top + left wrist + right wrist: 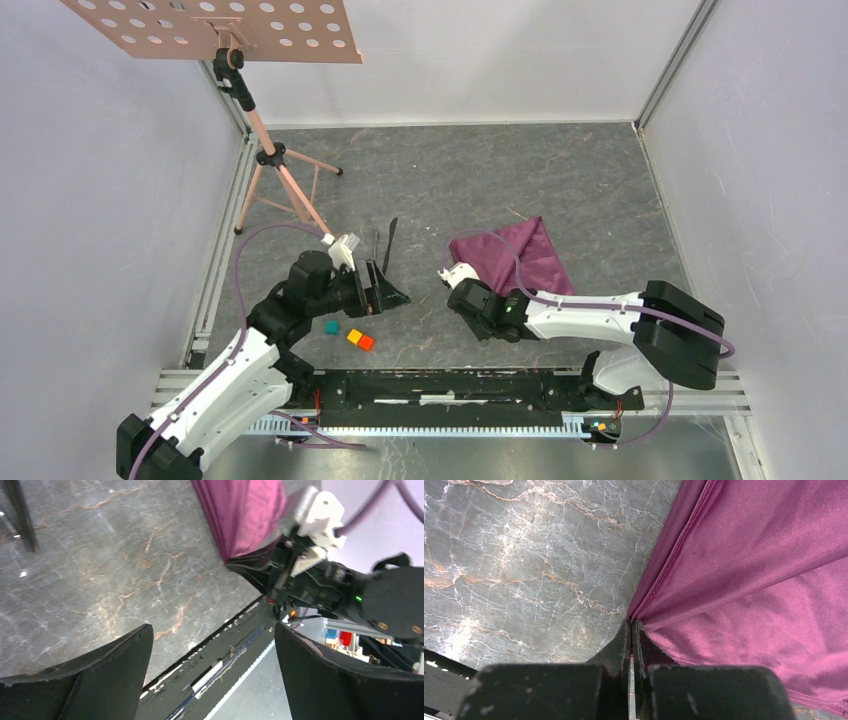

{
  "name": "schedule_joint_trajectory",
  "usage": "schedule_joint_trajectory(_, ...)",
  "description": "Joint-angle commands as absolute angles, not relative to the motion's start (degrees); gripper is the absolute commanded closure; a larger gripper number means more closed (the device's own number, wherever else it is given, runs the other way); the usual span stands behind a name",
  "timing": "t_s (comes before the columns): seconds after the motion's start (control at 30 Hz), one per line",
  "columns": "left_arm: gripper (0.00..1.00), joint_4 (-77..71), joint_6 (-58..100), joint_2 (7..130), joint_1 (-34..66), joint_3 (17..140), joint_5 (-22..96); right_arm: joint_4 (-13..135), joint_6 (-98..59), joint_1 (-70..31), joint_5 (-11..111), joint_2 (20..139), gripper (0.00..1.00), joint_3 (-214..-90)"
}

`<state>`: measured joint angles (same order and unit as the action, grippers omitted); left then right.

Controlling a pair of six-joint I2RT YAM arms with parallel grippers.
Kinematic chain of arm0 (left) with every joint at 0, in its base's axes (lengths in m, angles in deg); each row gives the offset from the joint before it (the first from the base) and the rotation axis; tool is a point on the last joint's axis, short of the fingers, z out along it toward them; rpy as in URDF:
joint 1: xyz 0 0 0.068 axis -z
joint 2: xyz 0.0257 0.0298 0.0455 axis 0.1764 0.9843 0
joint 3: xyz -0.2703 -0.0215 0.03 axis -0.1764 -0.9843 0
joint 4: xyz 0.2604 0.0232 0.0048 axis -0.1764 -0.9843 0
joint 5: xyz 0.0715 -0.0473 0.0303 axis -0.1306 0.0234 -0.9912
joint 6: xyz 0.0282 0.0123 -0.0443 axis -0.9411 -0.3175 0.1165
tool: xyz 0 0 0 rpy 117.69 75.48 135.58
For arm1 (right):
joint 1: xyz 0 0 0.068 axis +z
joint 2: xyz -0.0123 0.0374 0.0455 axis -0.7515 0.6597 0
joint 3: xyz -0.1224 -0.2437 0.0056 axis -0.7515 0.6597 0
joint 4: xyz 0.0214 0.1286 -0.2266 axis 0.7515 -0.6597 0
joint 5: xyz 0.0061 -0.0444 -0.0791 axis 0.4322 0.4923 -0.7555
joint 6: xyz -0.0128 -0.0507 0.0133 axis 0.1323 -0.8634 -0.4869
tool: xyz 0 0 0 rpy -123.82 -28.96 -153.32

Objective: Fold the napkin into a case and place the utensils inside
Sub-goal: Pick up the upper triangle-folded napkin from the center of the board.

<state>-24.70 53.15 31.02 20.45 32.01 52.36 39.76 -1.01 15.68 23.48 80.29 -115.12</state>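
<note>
The plum-purple napkin (pixel 518 256) lies folded right of centre, its near-left corner drawn to a point. My right gripper (pixel 452 268) is shut on that corner; in the right wrist view the cloth (pixel 749 580) gathers into creases at the closed tips (pixel 631 623). My left gripper (pixel 387 287) hangs open and holds nothing, just near of the dark utensils (pixel 386 243). The left wrist view looks between its wide-apart tips (pixel 212 630) at the table edge, with the napkin (pixel 245 515), the right gripper (pixel 240 567) and a dark utensil (pixel 20 515) beyond.
Teal (pixel 330 326), yellow (pixel 353 336) and orange (pixel 367 343) blocks sit near the left arm. A tripod stand (pixel 280 170) with a perforated board (pixel 215 25) occupies the back left. A black rail (pixel 450 385) runs along the near edge. White walls enclose the table.
</note>
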Motion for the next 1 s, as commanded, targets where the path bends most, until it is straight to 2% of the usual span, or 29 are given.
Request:
schedule_joint_trajectory(0.0,0.01,-24.23,55.73,35.01,20.56,32.96,48.56,40.44,-3.72,15.61,22.71,80.13,1.0,-113.0)
schedule_joint_trajectory(0.23,0.0,-11.43,68.18,47.39,20.59,31.24,45.66,43.85,-4.77,15.61,27.17,75.28,1.0,-113.14)
schedule_joint_trajectory(0.53,0.04,5.35,82.83,65.72,25.84,33.02,40.74,43.76,-4.63,15.61,27.23,71.06,1.0,-112.35)
schedule_joint_trajectory(0.73,0.11,14.77,88.33,76.76,28.89,35.9,38.87,44.26,-4.68,15.65,27.79,69.93,1.0,-111.64)
schedule_joint_trajectory(0.87,0.15,32.43,91.12,84.53,30.73,33.79,37.74,44.97,-5.01,15.57,28.4,69.61,1.0,-110.99)
schedule_joint_trajectory(0.97,0.14,31.0,90.34,87.33,31.57,35.87,34.79,44.89,-5.19,15.53,28.35,69.47,1.0,-110.95)
